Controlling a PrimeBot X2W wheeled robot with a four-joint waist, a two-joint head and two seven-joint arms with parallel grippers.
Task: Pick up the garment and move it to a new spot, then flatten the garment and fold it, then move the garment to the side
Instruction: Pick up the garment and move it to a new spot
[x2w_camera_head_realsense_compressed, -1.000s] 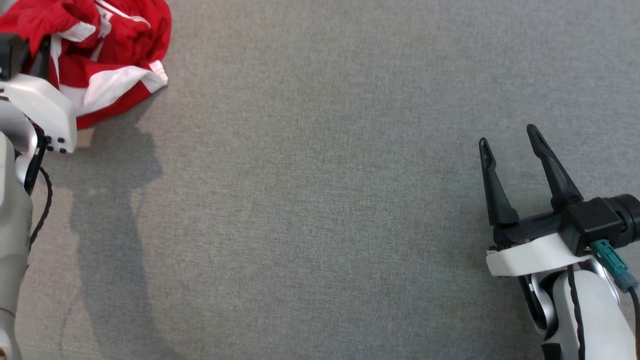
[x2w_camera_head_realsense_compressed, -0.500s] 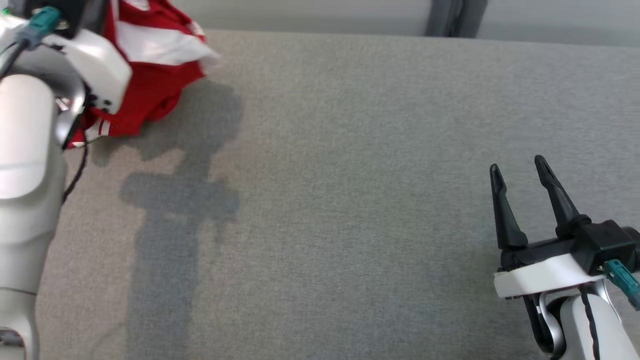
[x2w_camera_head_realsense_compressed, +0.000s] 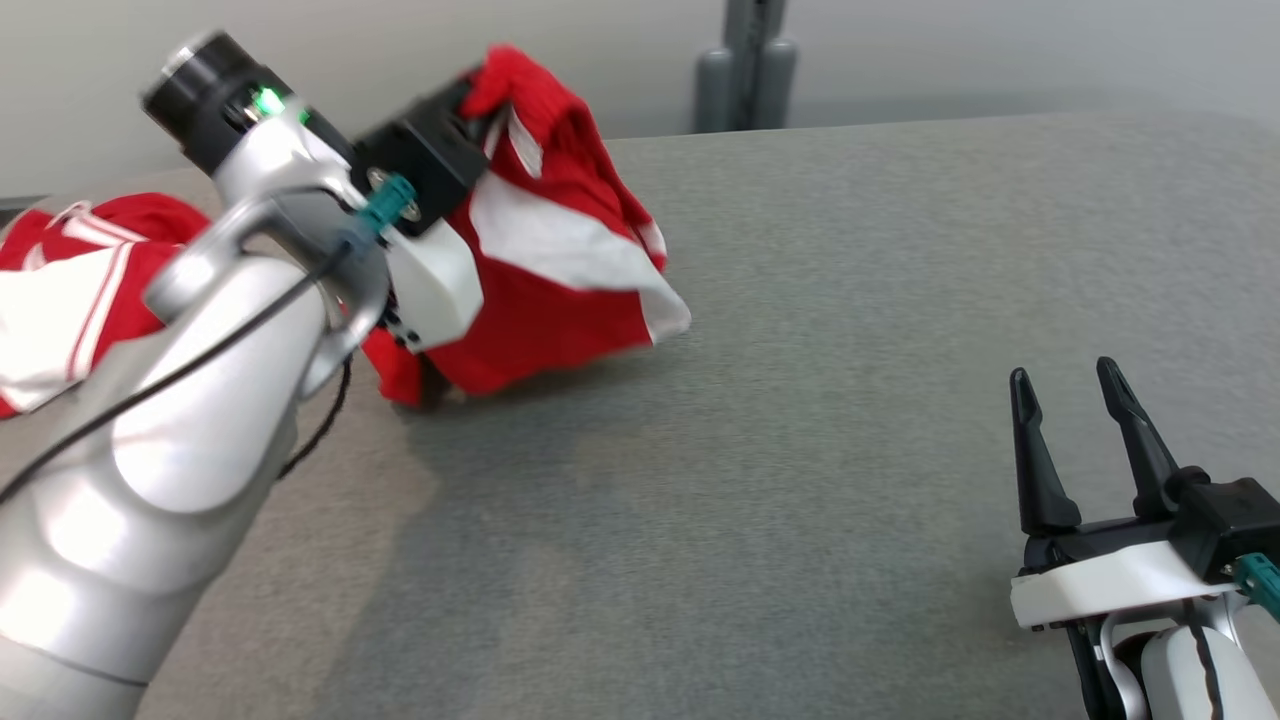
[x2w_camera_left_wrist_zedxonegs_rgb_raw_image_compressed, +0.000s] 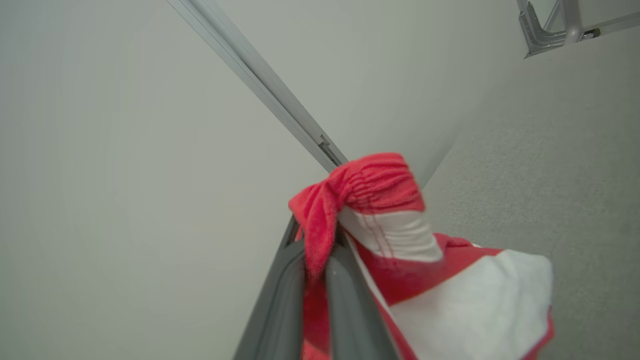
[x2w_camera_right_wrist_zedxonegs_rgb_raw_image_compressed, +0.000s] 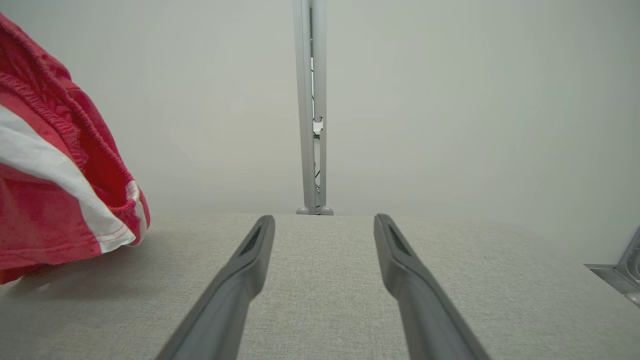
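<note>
The garment (x2w_camera_head_realsense_compressed: 540, 290) is red with white panels and stripes. My left gripper (x2w_camera_left_wrist_zedxonegs_rgb_raw_image_compressed: 315, 245) is shut on a bunched red fold of the garment (x2w_camera_left_wrist_zedxonegs_rgb_raw_image_compressed: 370, 190) and holds it up above the grey table (x2w_camera_head_realsense_compressed: 850, 400). The cloth hangs from the closed fingers, its lower end touching the table. More red and white cloth lies behind my left forearm at the far left. In the right wrist view the garment (x2w_camera_right_wrist_zedxonegs_rgb_raw_image_compressed: 55, 195) hangs at the left edge. My right gripper (x2w_camera_head_realsense_compressed: 1080, 410) stands open low at the right, nothing between its fingers (x2w_camera_right_wrist_zedxonegs_rgb_raw_image_compressed: 250, 250).
A grey post (x2w_camera_head_realsense_compressed: 745, 65) stands behind the table's far edge against a pale wall. A metal bracket (x2w_camera_left_wrist_zedxonegs_rgb_raw_image_compressed: 550, 30) sits at the table's corner. Bare grey tabletop lies between the garment and my right gripper.
My left gripper has lifted the garment off the table and carried it right, toward the middle. The head camera has tilted up, showing the far edge and wall. The right gripper has also risen a little.
</note>
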